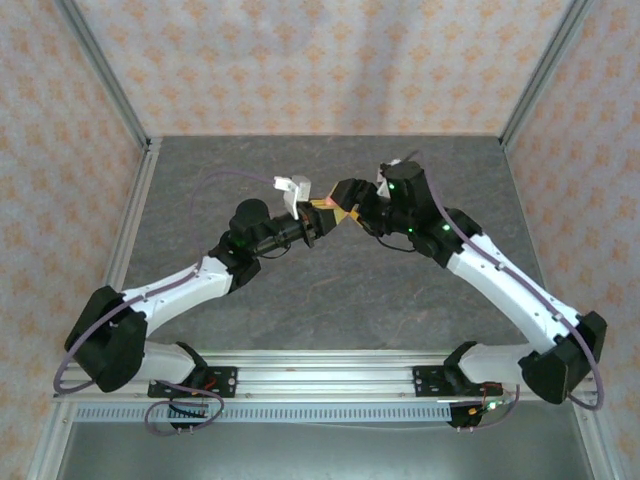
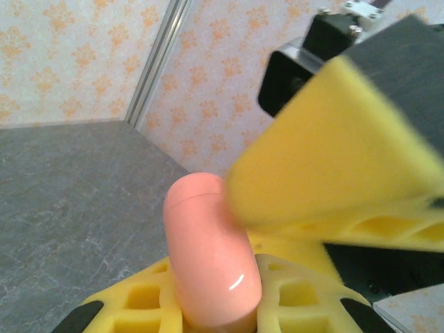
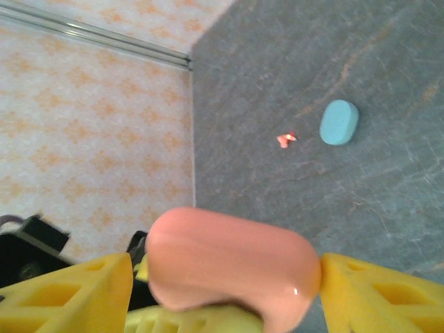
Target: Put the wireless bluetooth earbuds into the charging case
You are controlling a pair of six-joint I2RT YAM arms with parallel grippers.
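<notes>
A coral-pink oval charging case (image 2: 208, 257) is held up above the middle of the table (image 1: 330, 290), where both arms meet. My left gripper (image 2: 216, 305) is shut on its lower end, with yellow fingers (image 2: 139, 298) pressed to both sides. My right gripper (image 3: 225, 284) straddles the same case (image 3: 229, 267) lengthwise. Its jaws are spread, with a thin gap showing at the left finger (image 3: 83, 295). One right finger (image 2: 333, 159) looms blurred beside the case. Two tiny coral-pink earbuds (image 3: 284, 139) lie on the table below. From above, the case (image 1: 326, 205) is a small pink spot between the grippers.
A teal-blue oval case (image 3: 339, 122) lies shut on the grey table just beside the pink earbuds. Patterned walls and metal posts (image 1: 105, 75) enclose the table on three sides. The arm bases sit on a rail (image 1: 330, 378) at the near edge.
</notes>
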